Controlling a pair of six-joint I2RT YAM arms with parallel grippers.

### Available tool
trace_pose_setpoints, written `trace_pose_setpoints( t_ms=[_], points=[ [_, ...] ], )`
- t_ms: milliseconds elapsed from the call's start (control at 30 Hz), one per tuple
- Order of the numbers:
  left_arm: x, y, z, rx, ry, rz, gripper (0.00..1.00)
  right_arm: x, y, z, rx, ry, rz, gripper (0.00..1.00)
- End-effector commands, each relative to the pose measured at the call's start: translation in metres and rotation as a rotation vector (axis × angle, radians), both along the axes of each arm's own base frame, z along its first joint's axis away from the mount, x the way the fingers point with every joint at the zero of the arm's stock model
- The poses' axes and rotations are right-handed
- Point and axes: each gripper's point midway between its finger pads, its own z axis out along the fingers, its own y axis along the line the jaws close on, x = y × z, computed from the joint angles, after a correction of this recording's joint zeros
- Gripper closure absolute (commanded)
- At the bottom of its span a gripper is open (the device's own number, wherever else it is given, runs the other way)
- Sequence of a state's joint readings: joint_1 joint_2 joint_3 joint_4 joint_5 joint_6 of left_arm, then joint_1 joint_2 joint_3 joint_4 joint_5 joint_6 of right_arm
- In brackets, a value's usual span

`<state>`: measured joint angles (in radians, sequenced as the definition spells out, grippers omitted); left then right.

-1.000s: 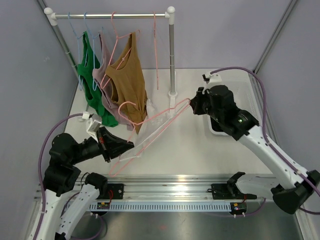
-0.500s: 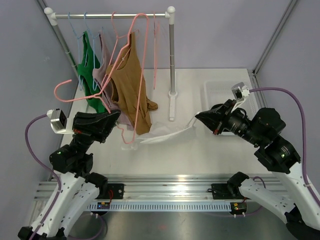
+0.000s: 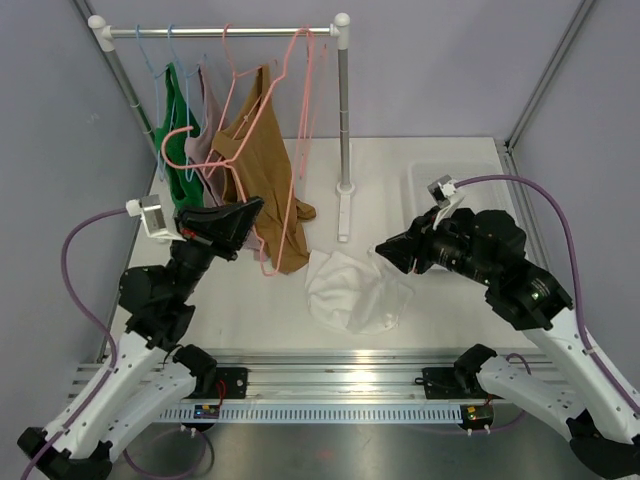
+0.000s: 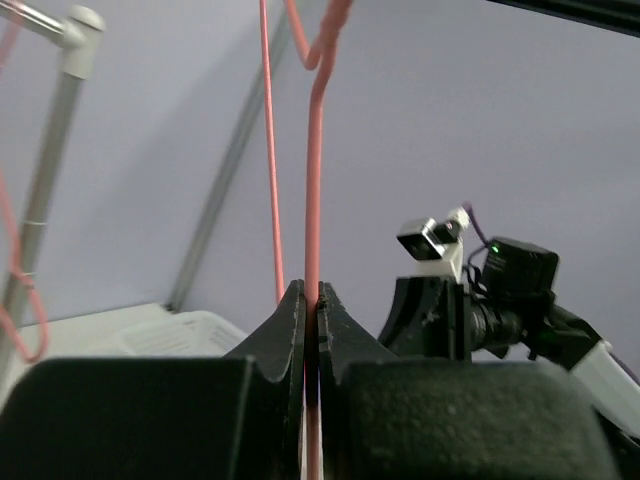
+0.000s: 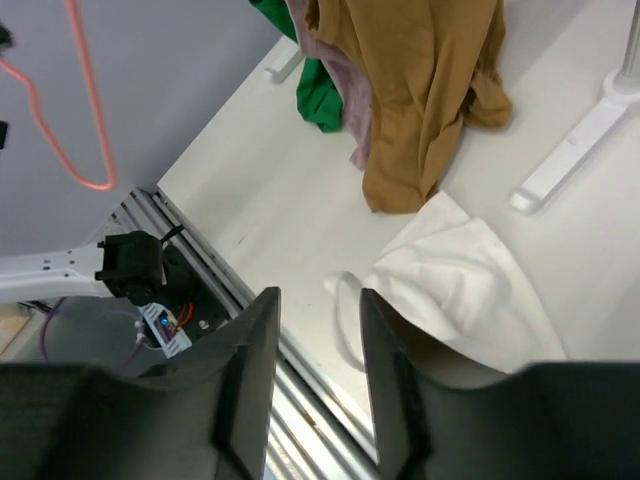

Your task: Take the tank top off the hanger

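Note:
The white tank top (image 3: 355, 290) lies crumpled on the table, off the hanger; the right wrist view shows it (image 5: 470, 290) just right of my fingers. My right gripper (image 3: 386, 250) hovers open over its right edge, and in its own view (image 5: 318, 300) a white strap shows between the fingers. The bare pink hanger (image 3: 268, 265) is raised in front of the rack, its top near the rail. My left gripper (image 3: 250, 214) is shut on its wire (image 4: 312, 150), which runs straight up between the closed jaws (image 4: 311, 300).
A rack (image 3: 345, 110) at the back carries green (image 3: 178, 180), mauve and brown tops (image 3: 262, 150) on more hangers. Its foot rests on the table near the tank top. A white bin (image 3: 455, 180) sits at the back right. The table's front rail (image 5: 260, 330) lies in front of the right gripper.
The right gripper opened and released the white tank top, which dropped onto the table. The left gripper carried the bare pink hanger up and back, toward the rack.

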<state>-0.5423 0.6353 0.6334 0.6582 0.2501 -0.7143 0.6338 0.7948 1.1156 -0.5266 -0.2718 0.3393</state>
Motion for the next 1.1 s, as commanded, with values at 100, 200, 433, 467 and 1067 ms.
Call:
trace_pose_setpoints(
  t_ms=[100,200,433,467,1067],
  points=[
    [0.043,0.036,-0.053,0.271,0.300,0.341,1.00,0.016,0.011,-0.048,-0.074,0.091,0.003,0.01],
    [0.049,0.048,-0.081,0.350,0.426,0.405,1.00,0.020,0.009,-0.051,-0.081,0.088,-0.022,0.00],
    [0.077,0.040,-0.097,0.560,0.612,0.444,1.00,0.023,0.007,-0.050,-0.083,0.092,-0.042,0.00],
    [0.081,0.037,-0.101,0.596,0.630,0.441,1.00,0.023,0.007,-0.050,-0.084,0.093,-0.043,0.00],
    [0.222,0.001,-0.039,0.864,0.656,0.604,1.00,0.020,-0.005,-0.052,-0.126,0.075,-0.072,0.00]
  ],
)
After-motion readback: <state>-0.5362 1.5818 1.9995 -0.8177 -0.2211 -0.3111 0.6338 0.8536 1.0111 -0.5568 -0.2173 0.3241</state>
